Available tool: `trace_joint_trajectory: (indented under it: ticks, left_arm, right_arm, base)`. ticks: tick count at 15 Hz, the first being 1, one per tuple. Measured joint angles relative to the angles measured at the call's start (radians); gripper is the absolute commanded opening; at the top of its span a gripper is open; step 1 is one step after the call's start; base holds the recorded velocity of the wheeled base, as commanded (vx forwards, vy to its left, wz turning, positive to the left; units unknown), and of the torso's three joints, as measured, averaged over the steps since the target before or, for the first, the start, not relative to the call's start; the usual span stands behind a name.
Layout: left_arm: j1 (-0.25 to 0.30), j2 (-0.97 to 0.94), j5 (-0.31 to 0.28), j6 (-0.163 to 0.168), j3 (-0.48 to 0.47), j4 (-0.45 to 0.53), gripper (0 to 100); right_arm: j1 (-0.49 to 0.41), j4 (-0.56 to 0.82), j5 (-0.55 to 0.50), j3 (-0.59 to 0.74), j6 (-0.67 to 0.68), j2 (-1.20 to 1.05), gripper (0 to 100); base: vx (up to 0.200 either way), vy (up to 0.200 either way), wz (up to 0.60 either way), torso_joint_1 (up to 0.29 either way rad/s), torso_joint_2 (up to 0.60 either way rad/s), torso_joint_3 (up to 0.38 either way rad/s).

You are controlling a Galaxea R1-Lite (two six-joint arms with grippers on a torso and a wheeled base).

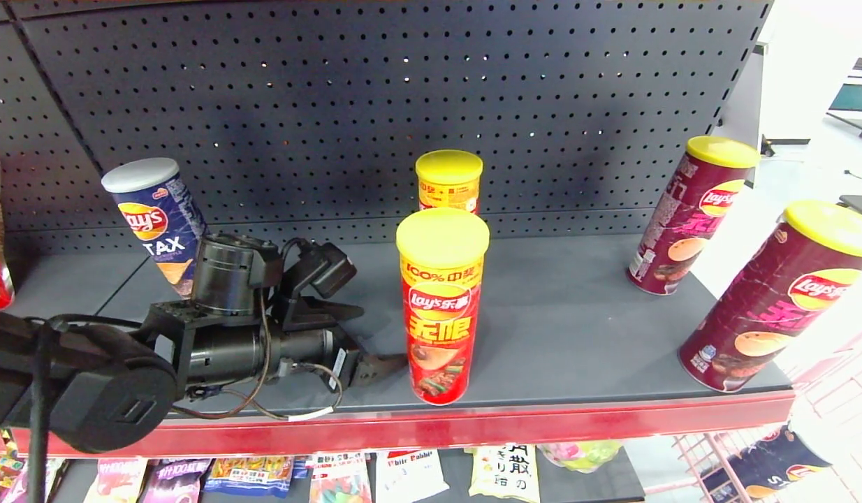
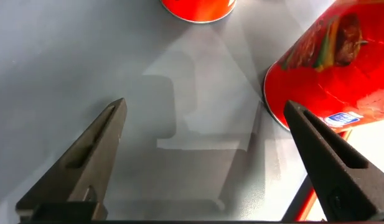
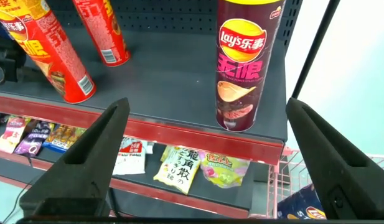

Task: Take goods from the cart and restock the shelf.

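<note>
Backdrop: dark grey pegboard panel [image 1: 403,84], perforated all over, rising behind a grey shelf [image 1: 557,314] with a red front edge [image 1: 473,423].

Stock on the shelf, all upright:
- Front red can [image 1: 441,307], yellow lid, near the red edge at mid-shelf.
- Rear red can [image 1: 448,181], yellow lid, directly behind the first, close to the pegboard.
- Blue can [image 1: 158,223], pale lid, at the left, toward the back.
- Rear maroon can [image 1: 689,216], yellow lid, at the right, toward the back.
- Front maroon can [image 1: 773,300], yellow lid, at the right front corner.

Arms:
- Left gripper [image 2: 205,104], low over the shelf, to the left of the front red can. Fingers spread wide with nothing between them; one fingertip sits just beside the can's lower wall.
- Right gripper [image 3: 207,102], out in front of the shelf, facing the front maroon can. Fingers spread wide, empty.

Below and beside:
- Lower shelf carries a row of snack packets [image 1: 497,471], leaning back.
- Pink wire cart [image 1: 717,482], at the lower right past the shelf end, with a dark blue can [image 1: 780,457] lying in it.
</note>
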Motion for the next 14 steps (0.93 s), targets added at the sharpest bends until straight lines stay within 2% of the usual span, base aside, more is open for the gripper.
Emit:
trace_joint_trajectory:
  ticks: [2,4,6,8,10,13,14]
  left_arm:
    - [0.028,-0.023,0.014,0.001,0.004,0.0,100]
    - [0.087,-0.079,0.027,0.006,0.017,0.0,100]
    - [0.145,-0.171,0.033,0.023,0.053,0.017,100]
    - [0.206,-0.332,0.046,0.051,0.113,0.096,100]
    - [0.264,-0.536,0.071,0.068,0.158,0.274,100]
    - [0.342,-0.918,0.107,0.066,0.184,0.676,100]
    - [0.365,-1.048,0.147,0.063,0.186,0.816,100]
  right_arm:
    - [0.001,0.0,0.001,0.007,0.0,0.0,100]
    - [0.001,0.0,-0.001,0.027,-0.001,0.001,100]
    - [-0.002,0.002,-0.022,0.04,-0.002,0.004,100]
    - [-0.036,0.003,-0.092,0.062,-0.037,0.011,100]
    - [-0.098,0.0,-0.162,0.071,-0.099,0.033,100]
    - [-0.196,-0.006,-0.181,0.079,-0.128,0.082,100]
    - [-0.208,-0.007,-0.179,0.099,-0.123,0.091,100]
  base:
    - [0.0,0.0,0.0,0.0,0.0,0.0]
    - [0.0,0.0,0.0,0.0,0.0,0.0]
    - [0.0,0.0,0.0,0.0,0.0,0.0]
    - [0.0,0.0,0.0,0.0,0.0,0.0]
    - [0.0,0.0,0.0,0.0,0.0,0.0]
    - [0.0,0.0,0.0,0.0,0.0,0.0]
    - [0.0,0.0,0.0,0.0,0.0,0.0]
